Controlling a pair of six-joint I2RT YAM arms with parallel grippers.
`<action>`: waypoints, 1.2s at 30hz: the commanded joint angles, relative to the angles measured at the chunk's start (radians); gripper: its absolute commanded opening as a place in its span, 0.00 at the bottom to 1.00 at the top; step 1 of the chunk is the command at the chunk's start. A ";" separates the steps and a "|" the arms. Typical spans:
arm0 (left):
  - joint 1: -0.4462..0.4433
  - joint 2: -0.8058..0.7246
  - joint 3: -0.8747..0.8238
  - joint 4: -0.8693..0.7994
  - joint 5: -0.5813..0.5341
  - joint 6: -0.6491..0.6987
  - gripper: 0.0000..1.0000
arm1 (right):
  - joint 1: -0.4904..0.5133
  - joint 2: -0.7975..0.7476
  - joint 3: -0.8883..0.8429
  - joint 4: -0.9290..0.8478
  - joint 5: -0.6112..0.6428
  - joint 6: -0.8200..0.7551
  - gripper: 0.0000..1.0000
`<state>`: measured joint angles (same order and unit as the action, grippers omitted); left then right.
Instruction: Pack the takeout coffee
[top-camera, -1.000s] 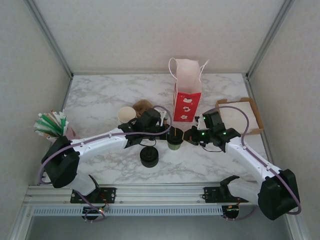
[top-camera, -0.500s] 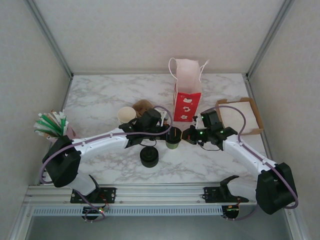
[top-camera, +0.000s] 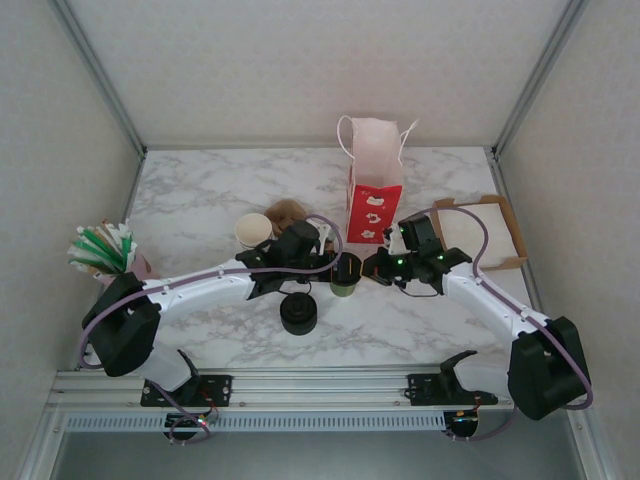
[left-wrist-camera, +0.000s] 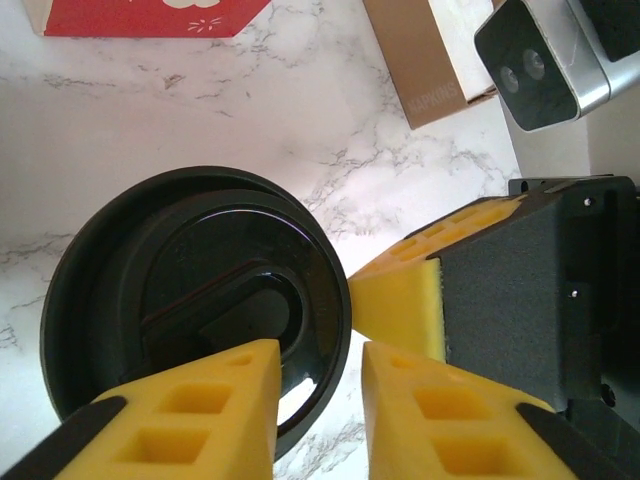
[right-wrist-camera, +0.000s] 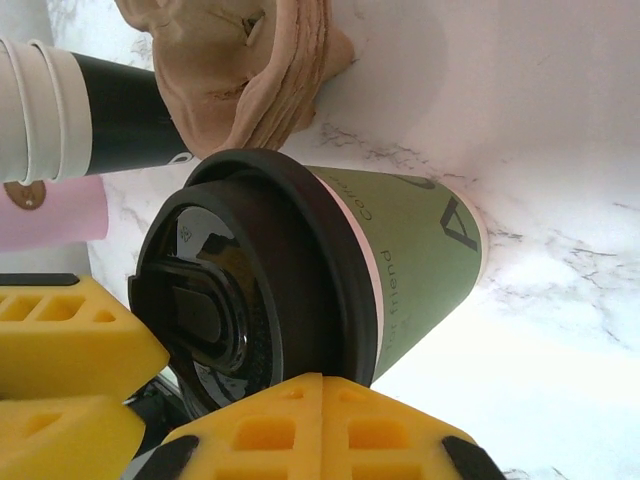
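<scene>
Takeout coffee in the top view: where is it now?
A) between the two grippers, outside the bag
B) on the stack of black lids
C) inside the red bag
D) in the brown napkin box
A: the takeout coffee sits between the left gripper and the right gripper, on the near side of the red bag, not inside it.

Olive-green takeout coffee (right-wrist-camera: 420, 260) with black lid (left-wrist-camera: 200, 300); grey-veined white table (top-camera: 200, 200); red-and-pink bag (top-camera: 375, 190).

Takeout coffee (top-camera: 346, 277) stands mid-table — left pincer (top-camera: 323, 268) and right pincer (top-camera: 373, 268) flank it.
</scene>
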<state>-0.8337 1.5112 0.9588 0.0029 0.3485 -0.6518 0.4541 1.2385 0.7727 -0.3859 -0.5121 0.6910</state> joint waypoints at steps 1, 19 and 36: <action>0.009 -0.020 0.014 -0.014 0.017 0.004 0.33 | -0.001 0.030 0.050 -0.086 0.056 -0.045 0.00; 0.084 -0.125 0.001 -0.038 0.019 0.011 0.54 | 0.000 -0.008 0.083 -0.133 0.032 -0.061 0.01; 0.164 -0.054 -0.093 0.154 0.166 -0.061 0.66 | 0.063 -0.019 -0.016 0.016 -0.029 0.062 0.01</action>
<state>-0.6769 1.4433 0.8806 0.0788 0.4576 -0.6857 0.5072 1.1984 0.7696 -0.4103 -0.5282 0.7300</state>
